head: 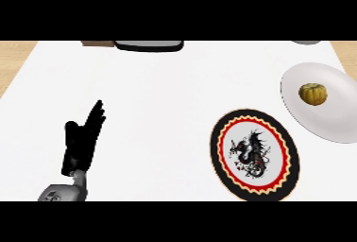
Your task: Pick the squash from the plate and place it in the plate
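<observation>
Head view: squash [313, 93] sits on the white plate [327, 123] far right, dragon plate [255, 155] just beside it. Left hand [81, 140] rests open at lower left, holding nothing; right hand's out of view. Round squash could probably roll off when grabbed.

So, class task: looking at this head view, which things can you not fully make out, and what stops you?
- Right hand: shows nowhere in the head view, so its state is unknown.
- Dark object at the counter's far edge: cut off by the top band.
- Grey item at the top right: only a sliver shows.
- White plate holding the squash: its right side runs off the edge.
- Left hand: open, seen edge-on.
</observation>
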Robot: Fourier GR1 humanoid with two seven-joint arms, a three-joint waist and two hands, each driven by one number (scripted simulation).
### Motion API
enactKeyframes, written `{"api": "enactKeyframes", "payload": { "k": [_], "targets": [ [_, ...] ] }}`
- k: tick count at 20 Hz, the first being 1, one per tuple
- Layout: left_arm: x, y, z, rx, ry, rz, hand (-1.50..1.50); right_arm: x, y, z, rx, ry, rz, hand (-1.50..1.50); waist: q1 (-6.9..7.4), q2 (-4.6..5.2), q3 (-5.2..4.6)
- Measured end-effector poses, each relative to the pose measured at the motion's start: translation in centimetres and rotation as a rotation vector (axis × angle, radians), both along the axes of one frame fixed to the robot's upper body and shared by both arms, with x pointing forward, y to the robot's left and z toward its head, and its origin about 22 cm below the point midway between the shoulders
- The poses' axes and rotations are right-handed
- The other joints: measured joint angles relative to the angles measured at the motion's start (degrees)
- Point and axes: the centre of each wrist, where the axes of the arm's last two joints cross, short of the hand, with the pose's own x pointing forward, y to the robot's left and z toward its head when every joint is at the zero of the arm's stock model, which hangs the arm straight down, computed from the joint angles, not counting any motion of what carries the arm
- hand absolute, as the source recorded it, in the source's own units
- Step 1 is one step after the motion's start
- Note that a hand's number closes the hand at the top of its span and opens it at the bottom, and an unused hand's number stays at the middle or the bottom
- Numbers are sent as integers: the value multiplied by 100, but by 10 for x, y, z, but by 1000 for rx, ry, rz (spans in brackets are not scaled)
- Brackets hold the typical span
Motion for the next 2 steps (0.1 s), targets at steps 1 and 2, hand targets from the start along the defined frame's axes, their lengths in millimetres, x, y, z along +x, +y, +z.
{"api": "enactKeyframes", "payload": {
  "k": [1, 2],
  "targets": [
    [2, 2, 1, -2, -1, 0, 0, -1, -1, 0, -3, 2, -5, -150, 5, 5, 1],
    [1, 5, 1, 2, 2, -1, 0, -3, -2, 1, -8, 8, -7, -150, 9, 5, 1]
  ]
}}
